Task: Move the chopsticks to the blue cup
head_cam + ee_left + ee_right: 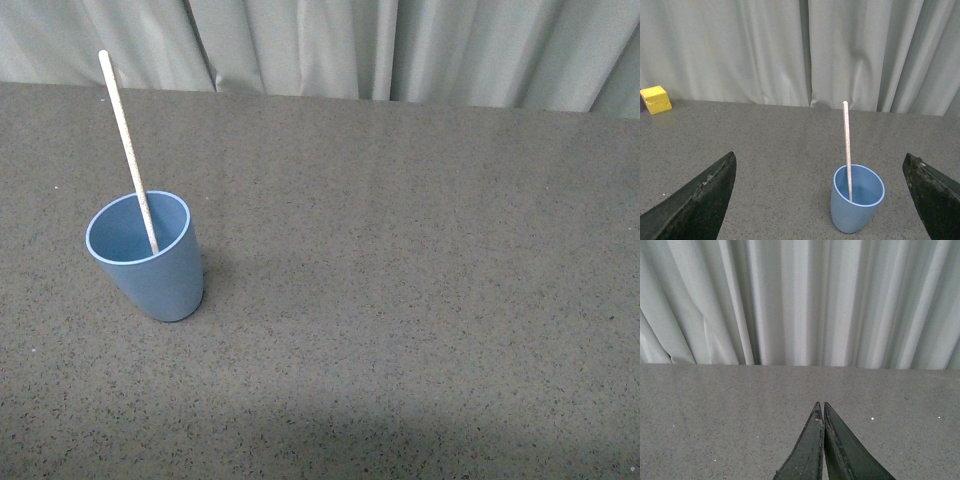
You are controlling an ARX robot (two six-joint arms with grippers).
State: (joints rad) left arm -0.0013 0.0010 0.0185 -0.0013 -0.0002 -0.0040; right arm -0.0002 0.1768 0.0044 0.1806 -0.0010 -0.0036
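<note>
Chopsticks (128,150): standing inside the blue cup (150,262), lower end down in the cup, leaning against the rim, upper end tilted away from the cup toward the curtain (300,45) in the front view; roughly half its length above the rim
Blue cup: upright on the grey speckled table (420,300), well apart from any gripper in the front view, where neither arm shows
Left gripper (822,200): released, dark fingers (700,200) spread wide to either side of the cup in the left wrist view, touching neither cup nor stick, nothing held
Right gripper (821,440): clenched, tips pressed together with nothing between them, over bare table, cup out of its view
Yellow block (655,99): far from the cup, near the curtain, seen only in the left wrist view; no part in the task
Task state: judged as done or nearly so, stick already in the cup and let go
Risk, tipping: light cup with a long stick leaning on its rim, top-heavy; likely to topple if a finger clips the stick's upper end
Risk, withdrawal: open fingers flanking the cup, so a sideways swing could knock the wall; straight retreat away from the cup judged safer
Risk, stick sliding: smooth rim, so a jolt to the table could swing the stick round or flip it out
</note>
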